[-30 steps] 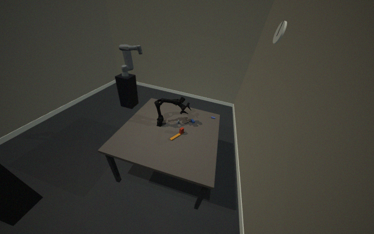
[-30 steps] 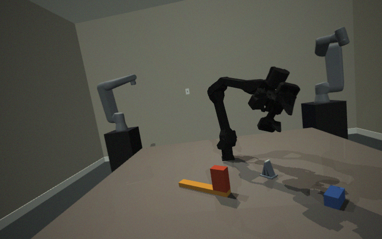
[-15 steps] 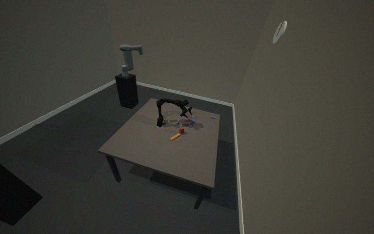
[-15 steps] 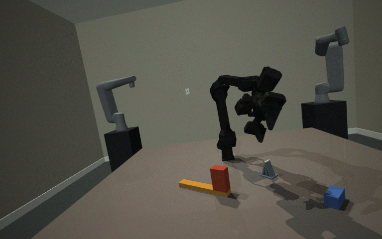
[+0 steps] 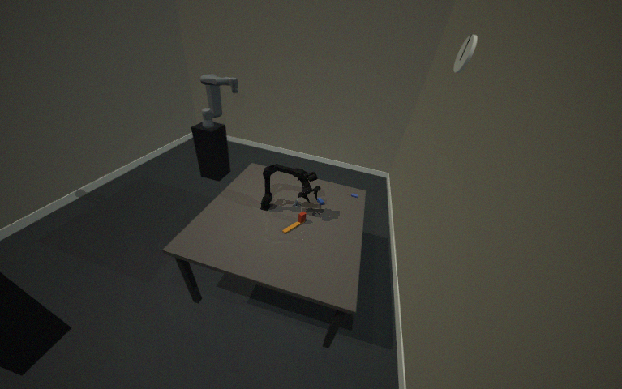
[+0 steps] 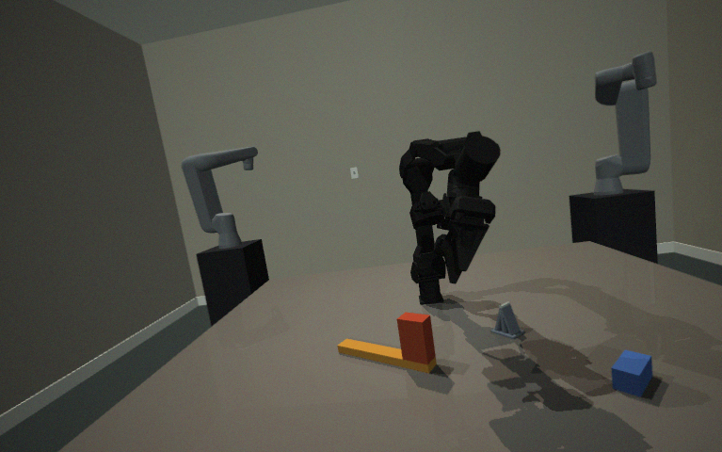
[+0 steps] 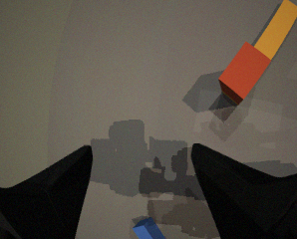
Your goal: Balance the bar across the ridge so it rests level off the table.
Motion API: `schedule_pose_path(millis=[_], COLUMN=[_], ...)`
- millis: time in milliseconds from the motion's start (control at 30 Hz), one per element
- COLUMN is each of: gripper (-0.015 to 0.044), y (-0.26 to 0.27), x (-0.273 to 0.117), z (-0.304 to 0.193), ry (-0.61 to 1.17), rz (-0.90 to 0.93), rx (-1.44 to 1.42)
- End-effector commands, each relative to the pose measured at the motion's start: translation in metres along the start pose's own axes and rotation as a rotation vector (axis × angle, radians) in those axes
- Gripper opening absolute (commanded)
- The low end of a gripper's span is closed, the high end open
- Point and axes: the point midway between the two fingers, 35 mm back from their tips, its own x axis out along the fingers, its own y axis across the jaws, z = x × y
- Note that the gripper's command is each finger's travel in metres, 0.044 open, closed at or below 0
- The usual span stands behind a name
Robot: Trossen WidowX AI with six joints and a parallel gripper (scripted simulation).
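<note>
An orange bar (image 5: 290,228) (image 6: 369,350) (image 7: 279,30) lies flat on the table (image 5: 256,260) (image 6: 241,392). A red block (image 5: 302,216) (image 6: 416,338) (image 7: 244,71) stands upright on one end of the bar. The grey ridge (image 5: 296,203) (image 6: 506,322), a small wedge-shaped stand, is on the table between the arm's base and the blue block, with nothing on it; it is not visible in the wrist view. My gripper (image 5: 312,199) (image 6: 457,276) (image 7: 143,151) is open and empty, pointing down above the table, away from the bar.
A blue block (image 5: 320,201) (image 6: 631,372) (image 7: 148,229) lies on the table on the other side of the ridge from the bar. A smaller-looking blue piece (image 5: 354,195) lies near the table's far right corner. Grey arms on black pedestals stand off the table.
</note>
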Motion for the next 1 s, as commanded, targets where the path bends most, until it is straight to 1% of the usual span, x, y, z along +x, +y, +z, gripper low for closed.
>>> schedule_pose_path(millis=[0, 467, 967], gripper=[0.0315, 0.0315, 0.0315], y=[-0.008, -0.037, -0.074], x=[0.007, 0.018, 0.014], z=[0.016, 0.069, 0.118], ry=[0.005, 0.029, 0.078], rz=[-0.075, -0.316, -0.558], rx=[0.046, 0.223, 0.465])
